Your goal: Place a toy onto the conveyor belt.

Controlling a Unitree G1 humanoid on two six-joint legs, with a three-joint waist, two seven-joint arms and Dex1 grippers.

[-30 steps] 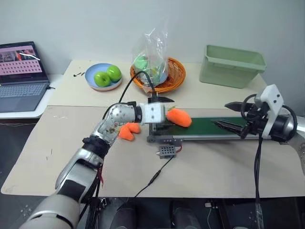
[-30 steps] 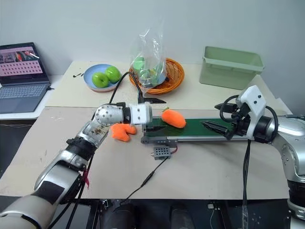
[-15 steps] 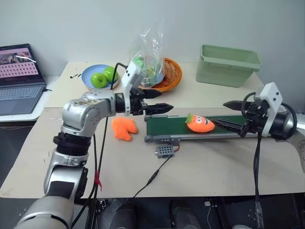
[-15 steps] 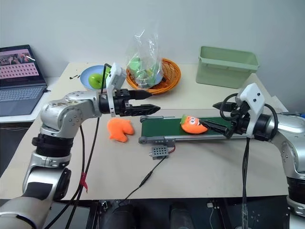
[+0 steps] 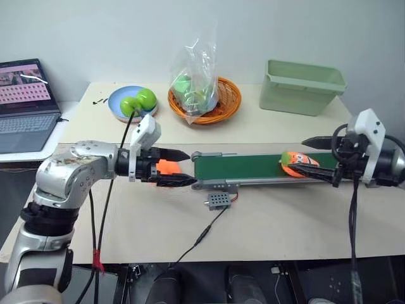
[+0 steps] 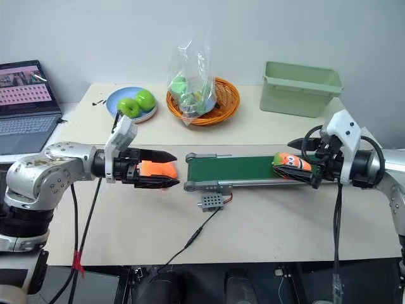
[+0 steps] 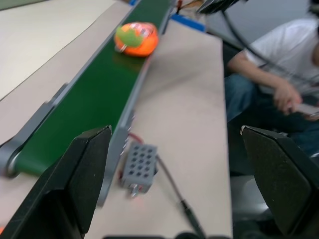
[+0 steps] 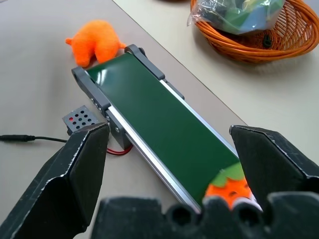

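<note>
Toy (image 5: 296,163), an orange plush with a green tip, lies on the dark green conveyor belt (image 5: 243,166) a little right of its middle, right between the spread fingers of the right gripper (image 5: 314,160), which is released and not clamped on it; one finger passes above the toy and the other just in front of it, and whether either touches it cannot be told. The left gripper (image 5: 180,168) hangs off the left end of the belt, pointing along it toward the toy, fingers wide apart and holding nothing. Between those fingers in the head views sits a second orange plush (image 5: 166,167) on the tabletop (image 5: 272,221), just beside the belt's left roller; contact with the fingers cannot be told. A small grey box (image 5: 219,201) with a wire lies on the tabletop just in front of the belt, nearer the left gripper than the right. Beyond the belt, well apart from both grippers, stand a blue plate (image 5: 120,101) with green apples, a wicker basket (image 5: 226,101) holding a clear bag, and a pale green bin (image 5: 305,85). A laptop (image 5: 25,101) sits far off past the left gripper. In the left wrist view a person (image 7: 271,84) in a white shirt sits beyond the tabletop edge.
</note>
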